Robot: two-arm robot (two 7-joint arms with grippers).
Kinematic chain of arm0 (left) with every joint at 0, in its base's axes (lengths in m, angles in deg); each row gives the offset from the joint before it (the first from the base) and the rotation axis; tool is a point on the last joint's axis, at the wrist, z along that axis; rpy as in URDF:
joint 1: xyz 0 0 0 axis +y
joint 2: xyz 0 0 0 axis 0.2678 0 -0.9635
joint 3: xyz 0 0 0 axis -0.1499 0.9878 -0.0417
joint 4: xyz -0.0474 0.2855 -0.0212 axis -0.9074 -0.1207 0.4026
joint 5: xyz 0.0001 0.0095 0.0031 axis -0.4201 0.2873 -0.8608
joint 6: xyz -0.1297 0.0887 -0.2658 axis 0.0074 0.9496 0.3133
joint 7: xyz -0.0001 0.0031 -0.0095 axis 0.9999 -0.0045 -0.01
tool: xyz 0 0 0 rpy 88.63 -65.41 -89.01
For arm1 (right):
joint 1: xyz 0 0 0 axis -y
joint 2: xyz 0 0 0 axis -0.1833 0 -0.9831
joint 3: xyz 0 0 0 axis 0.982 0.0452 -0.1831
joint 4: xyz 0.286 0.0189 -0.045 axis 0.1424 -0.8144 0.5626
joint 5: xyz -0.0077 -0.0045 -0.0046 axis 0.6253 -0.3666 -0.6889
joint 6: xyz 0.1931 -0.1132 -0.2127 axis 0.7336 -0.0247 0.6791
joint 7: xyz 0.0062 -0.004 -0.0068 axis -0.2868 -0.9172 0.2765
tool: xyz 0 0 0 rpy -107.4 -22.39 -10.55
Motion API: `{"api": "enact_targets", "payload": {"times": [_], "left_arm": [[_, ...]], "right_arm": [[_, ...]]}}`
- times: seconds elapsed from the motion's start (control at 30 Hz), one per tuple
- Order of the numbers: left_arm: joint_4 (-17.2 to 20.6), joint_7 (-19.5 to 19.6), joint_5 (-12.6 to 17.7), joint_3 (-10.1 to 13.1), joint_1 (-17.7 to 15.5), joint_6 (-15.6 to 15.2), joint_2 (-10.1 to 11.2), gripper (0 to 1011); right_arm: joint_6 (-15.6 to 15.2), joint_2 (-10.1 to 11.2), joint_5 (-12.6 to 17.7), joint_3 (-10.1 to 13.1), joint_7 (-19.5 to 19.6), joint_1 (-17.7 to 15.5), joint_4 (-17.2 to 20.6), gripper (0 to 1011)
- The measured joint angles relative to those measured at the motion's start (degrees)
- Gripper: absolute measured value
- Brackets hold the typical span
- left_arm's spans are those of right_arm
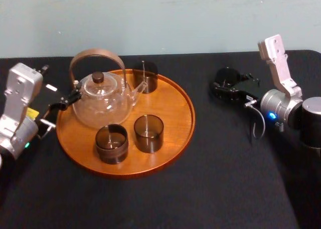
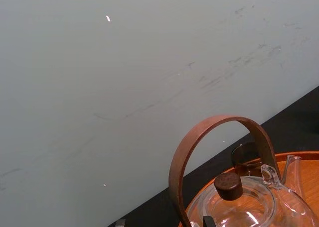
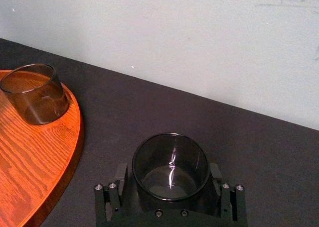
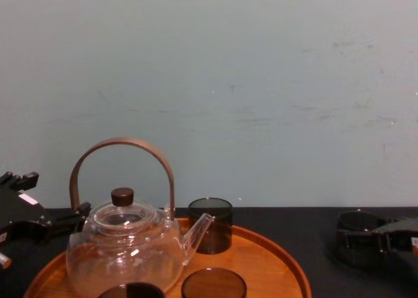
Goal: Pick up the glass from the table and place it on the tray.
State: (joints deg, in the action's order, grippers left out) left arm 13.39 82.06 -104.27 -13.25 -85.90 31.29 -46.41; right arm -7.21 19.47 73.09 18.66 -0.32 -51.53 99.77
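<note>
Three glasses [image 1: 111,142] occupy the tray [image 1: 175,113]; the remaining glass [image 3: 170,167] stands on the desk [image 1: 215,189] to its right, right claw [image 1: 228,84] clamped round it, presumably for lifting, left claw [image 1: 60,106] parked beside teapot [image 1: 100,103].

The tray [image 1: 175,113] lies on the desk [image 1: 220,179], left of its middle. On the tray's left rear part stands the teapot [image 1: 100,106], with one glass [image 1: 145,76] behind and to the right of it. Two more glasses [image 1: 111,143] [image 1: 148,133] stand side by side at the tray's front. The left end effector [image 1: 62,104] is just beside the tray's left rim. Well to the right of the tray, a fourth glass [image 3: 170,167] stands on the desk with the right end effector [image 1: 228,88] around it.
</note>
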Motion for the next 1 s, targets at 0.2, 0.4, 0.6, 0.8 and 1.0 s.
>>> {"api": "enact_targets", "payload": {"times": [0.2, 0.4, 0.6, 0.8, 1.0], "left_arm": [[0.0, 0.0, 0.0, 0.0, 0.0, 0.0, 0.0, 1010], [0.0, 0.0, 0.0, 0.0, 0.0, 0.0, 0.0, 1009], [0.0, 0.0, 0.0, 0.0, 0.0, 0.0, 0.0, 1010], [0.0, 0.0, 0.0, 0.0, 0.0, 0.0, 0.0, 1010], [0.0, 0.0, 0.0, 0.0, 0.0, 0.0, 0.0, 1009]], "right_arm": [[0.3, -0.1, -0.3, -0.2, -0.1, 0.4, -0.5, 1002], [0.3, -0.1, -0.3, -0.1, -0.1, 0.3, -0.5, 1002], [0.3, -0.1, -0.3, -0.1, -0.1, 0.3, -0.4, 1002], [0.3, 0.0, -0.2, -0.1, -0.1, 0.3, -0.4, 918], [0.3, 0.0, -0.2, -0.1, 0.0, 0.3, -0.3, 888]]}}
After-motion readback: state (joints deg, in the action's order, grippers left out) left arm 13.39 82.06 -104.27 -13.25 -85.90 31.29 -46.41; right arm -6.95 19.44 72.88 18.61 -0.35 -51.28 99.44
